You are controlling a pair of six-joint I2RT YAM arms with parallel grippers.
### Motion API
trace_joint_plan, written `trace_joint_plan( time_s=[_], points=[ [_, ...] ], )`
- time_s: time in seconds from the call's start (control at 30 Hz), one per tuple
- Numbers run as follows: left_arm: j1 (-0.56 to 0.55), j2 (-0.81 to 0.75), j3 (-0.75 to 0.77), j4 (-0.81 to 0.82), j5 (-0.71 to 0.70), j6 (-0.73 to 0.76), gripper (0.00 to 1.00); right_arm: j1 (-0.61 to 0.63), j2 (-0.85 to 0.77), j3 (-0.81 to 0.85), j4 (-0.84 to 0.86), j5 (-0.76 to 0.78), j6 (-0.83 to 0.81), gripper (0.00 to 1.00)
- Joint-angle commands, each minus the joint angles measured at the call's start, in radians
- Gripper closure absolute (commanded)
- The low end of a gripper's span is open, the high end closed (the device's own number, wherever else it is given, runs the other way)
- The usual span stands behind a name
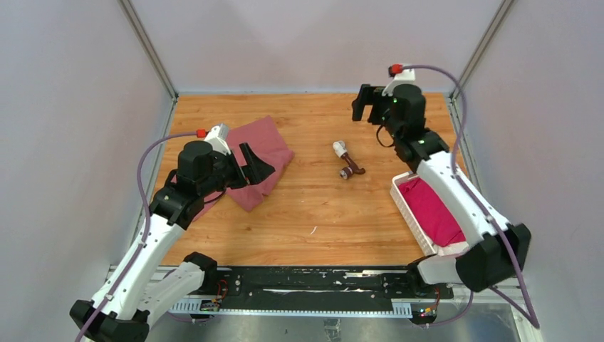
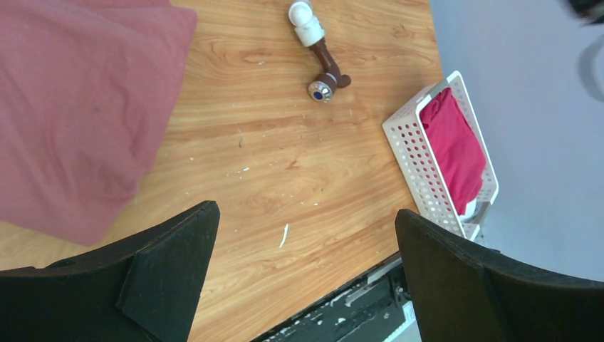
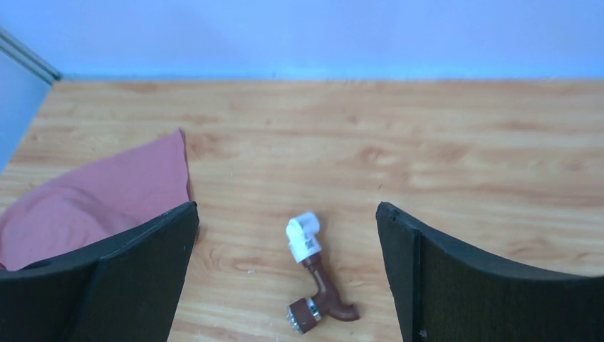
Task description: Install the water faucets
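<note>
Tap (image 3: 322,282) and white fitting (image 3: 303,238), joint unclear

A wooden table (image 1: 313,214) spreads below and ahead of both sets of jaws. Plain pale walls (image 1: 306,43) rise beyond them and at either side, met by metal posts (image 1: 149,51).

Tap (image 1: 351,168): laid touching white fitting (image 1: 340,147), between left gripper (image 1: 261,159) and right gripper (image 1: 360,105), apart from both.
Cloth (image 1: 268,138): spread under left gripper.
</note>
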Motion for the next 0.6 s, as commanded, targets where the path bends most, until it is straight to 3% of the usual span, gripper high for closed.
trace_joint_plan(
  time_s=[0.0,0.07,0.37,0.57],
  points=[
    [0.004,-0.025,0.042,-0.017,-0.057,0.077,0.0,-0.017,-0.126,0.137,-0.33,0.074,-0.175,0.01],
    [0.004,-0.04,0.043,-0.013,-0.075,0.092,0.0,-0.017,-0.207,0.101,-0.372,0.04,-0.173,0.01],
    [0.004,-0.095,0.015,-0.021,-0.137,0.117,0.0,-0.015,-0.714,-0.479,-0.295,-0.112,0.063,0.01],
    [0.004,-0.117,-0.04,-0.014,-0.153,0.093,0.0,-0.015,-0.907,-0.6,-0.362,-0.117,0.061,0.01]
  ],
)
